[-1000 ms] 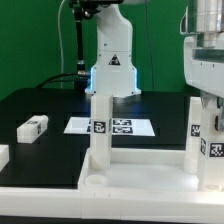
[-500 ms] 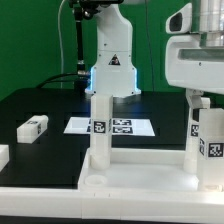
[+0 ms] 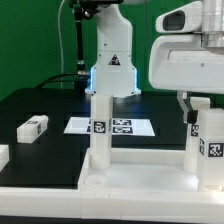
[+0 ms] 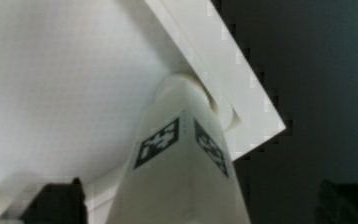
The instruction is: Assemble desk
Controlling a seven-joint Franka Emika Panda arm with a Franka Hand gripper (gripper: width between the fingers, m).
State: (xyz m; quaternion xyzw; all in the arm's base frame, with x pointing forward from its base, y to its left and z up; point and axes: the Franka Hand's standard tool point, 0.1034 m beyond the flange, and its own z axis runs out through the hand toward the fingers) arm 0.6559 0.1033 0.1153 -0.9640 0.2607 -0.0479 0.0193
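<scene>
The gripper (image 3: 207,108) hangs with fingers (image 4: 51,203) spread open on either side of the upright leg (image 3: 209,140), which stands in the tabletop (image 3: 140,175) corner at the exterior view's right; a good grasp probably means centring, closing on flat faces and twisting without tilt.

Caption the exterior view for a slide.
Open claw over an upright leg in the tabletop; a second leg stands nearby, a third leg lies loose.

Glossy white Panda arm (image 3: 112,45), based at the far edge of the black worktop (image 3: 45,105): a rounded column bearing a black triangular warning mark (image 3: 113,62) above a pale blue glow, with a black cable (image 3: 77,45) alongside. The gripper (image 3: 203,106) pairs a boxy white housing with dark fingers (image 4: 55,203).
</scene>
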